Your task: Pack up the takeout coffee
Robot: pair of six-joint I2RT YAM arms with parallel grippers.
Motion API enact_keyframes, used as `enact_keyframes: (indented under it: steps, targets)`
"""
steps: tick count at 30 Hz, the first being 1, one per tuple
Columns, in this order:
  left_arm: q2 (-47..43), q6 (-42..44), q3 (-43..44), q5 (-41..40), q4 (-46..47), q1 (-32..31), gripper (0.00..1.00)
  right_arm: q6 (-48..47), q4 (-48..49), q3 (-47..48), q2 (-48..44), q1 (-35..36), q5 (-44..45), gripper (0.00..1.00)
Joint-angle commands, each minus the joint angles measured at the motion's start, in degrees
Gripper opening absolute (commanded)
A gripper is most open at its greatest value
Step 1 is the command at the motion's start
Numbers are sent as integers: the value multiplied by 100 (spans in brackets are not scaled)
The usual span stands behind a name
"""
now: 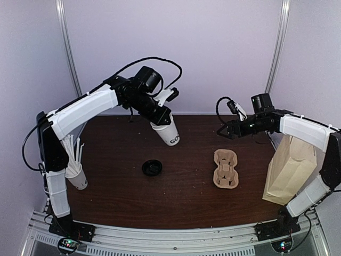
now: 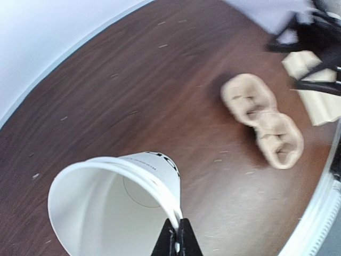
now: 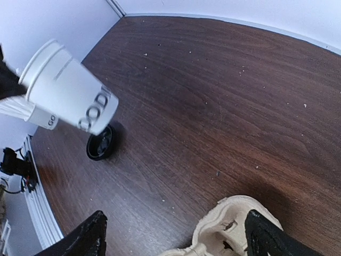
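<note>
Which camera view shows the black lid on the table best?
The top external view: the black lid lies unobstructed. The right wrist view shows the black lid partly behind the held cup. The left wrist view does not show it.

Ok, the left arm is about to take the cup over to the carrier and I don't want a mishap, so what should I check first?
1. Grip: ok, left gripper is shut on the cup rim, cup off the table.
2. Cup upright: not ok, tilted.
3. Lid on: not ok, lid lies on the table.
4. Cup empty: ok, nothing seen inside.
5. Pockets free: ok, carrier is empty.
6. Path clear: cannot tell, right gripper hangs open near the carrier.
</note>
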Motion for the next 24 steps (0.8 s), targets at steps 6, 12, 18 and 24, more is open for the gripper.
enact_keyframes:
  steps: [6, 12, 18, 24]
  targets:
    - [-834, -1098, -1671, 503, 2076, -504, 0, 1731, 108, 693, 572, 671, -442, 90]
    - [-849, -1272, -1783, 624, 2244, -651, 0, 1684, -164, 1130, 894, 1136, -562, 100]
    - [-950, -1544, -2039, 565, 2569, -740, 0, 1785, -158, 1310, 1200, 1327, -602, 100]
    - [-1019, -1713, -2117, 651, 2661, -740, 0, 1849, -78, 1544, 1356, 1336, -906, 100]
